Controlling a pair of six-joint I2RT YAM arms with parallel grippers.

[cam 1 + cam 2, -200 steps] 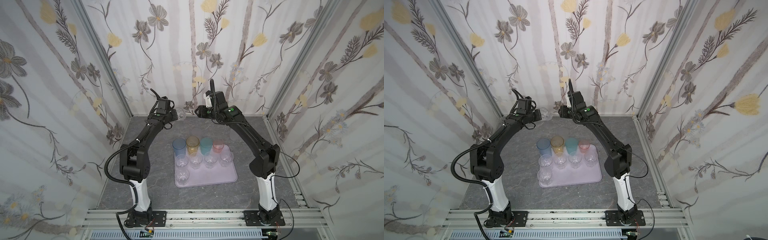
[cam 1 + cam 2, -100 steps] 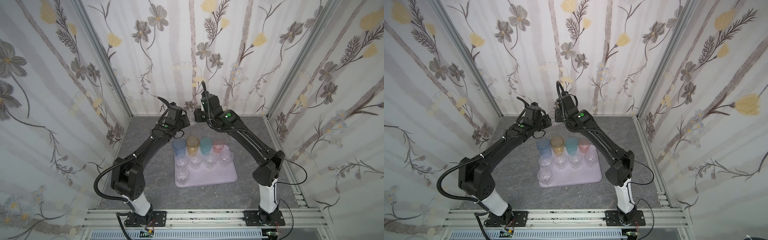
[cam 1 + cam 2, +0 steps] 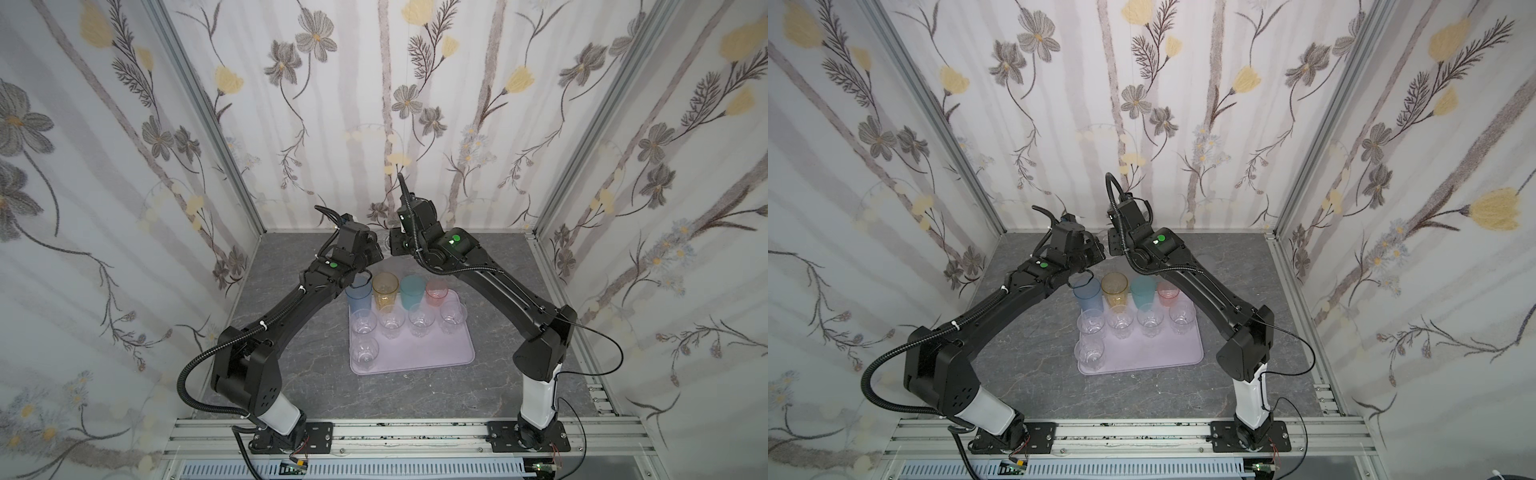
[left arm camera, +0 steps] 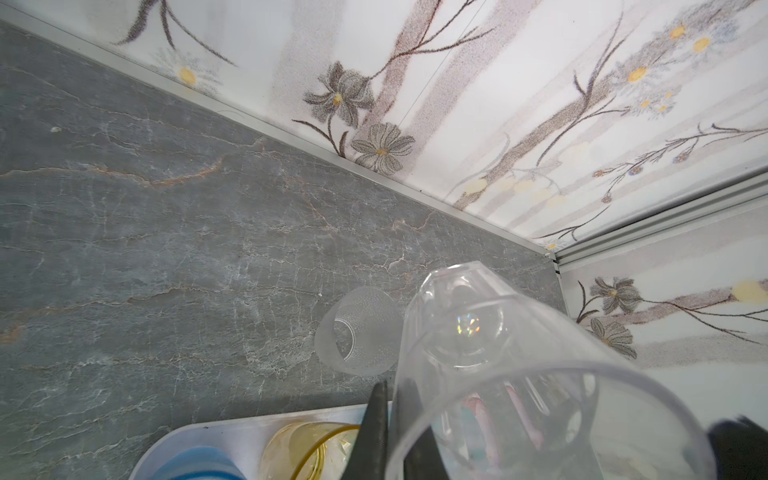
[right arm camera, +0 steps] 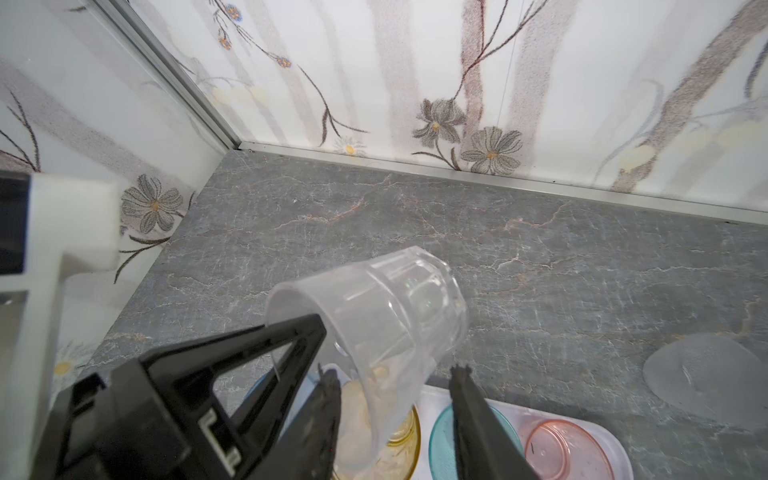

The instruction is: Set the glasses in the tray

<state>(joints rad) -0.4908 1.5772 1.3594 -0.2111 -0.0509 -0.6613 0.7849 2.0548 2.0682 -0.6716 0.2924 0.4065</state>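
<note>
Above the table just behind the tray, a clear glass hangs tilted. My left gripper is shut on its rim, one finger inside the wall and one outside. My right gripper is open, with one finger on each side of that glass's mouth end and a gap on one side. In both top views the two grippers meet behind the lilac tray. The tray holds blue, amber, teal and pink glasses and several clear ones. A frosted glass stands on the table behind the tray.
Grey stone-look table enclosed by flowered walls on three sides. Bare table lies left, right and in front of the tray. The tray's front half has one clear glass at its left.
Both arms have swung inward and met behind the tray. The left one carried the clear glass towards the right gripper, whose fingers have narrowed around it.
</note>
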